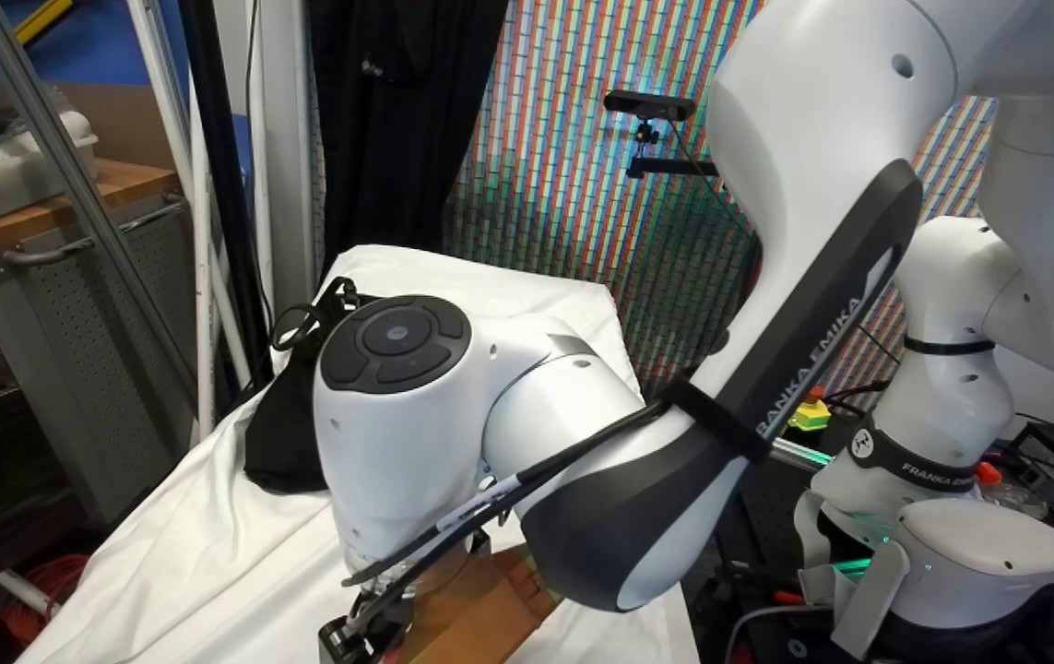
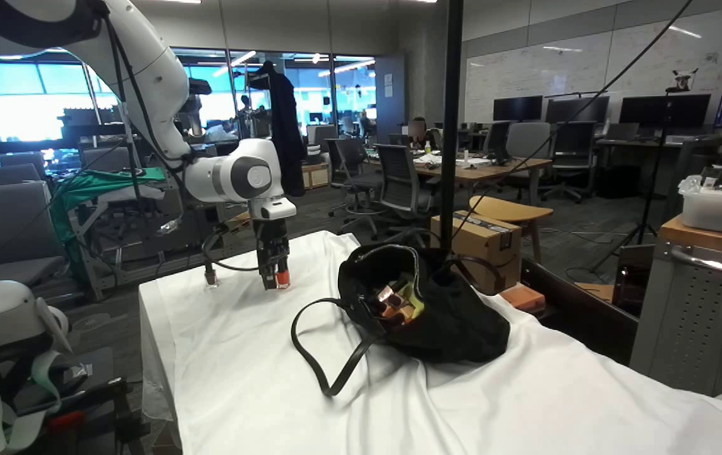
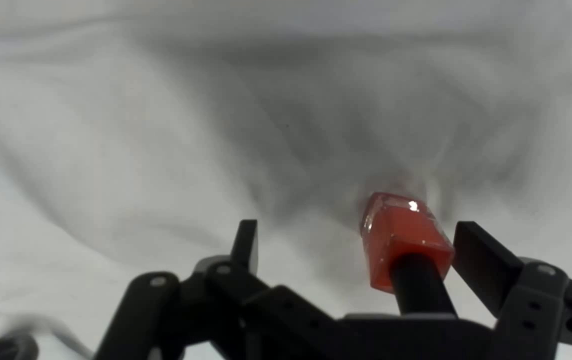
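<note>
Right in front of me, the gripper (image 3: 358, 244) points down with its fingers spread wide, closed on nothing. Between them a small red bottle (image 3: 406, 235) with a black cap (image 3: 420, 285) stands on the white cloth (image 3: 115, 175), just beside the finger at the right of the wrist view; I can't tell whether the two touch. Near it on the same draped table is a dark-topped container (image 2: 211, 278) with a clear base. Further along, I see a black bag (image 2: 455, 316) on its side, its mouth showing orange and yellow-green contents (image 2: 395, 303), a strap (image 2: 316, 357) looped on the cloth. Past the table sit a cardboard box (image 2: 484, 246), a wooden stool (image 2: 509, 210) and, farthest back, monitors (image 2: 664, 112) below a whiteboard (image 2: 537, 72).
</note>
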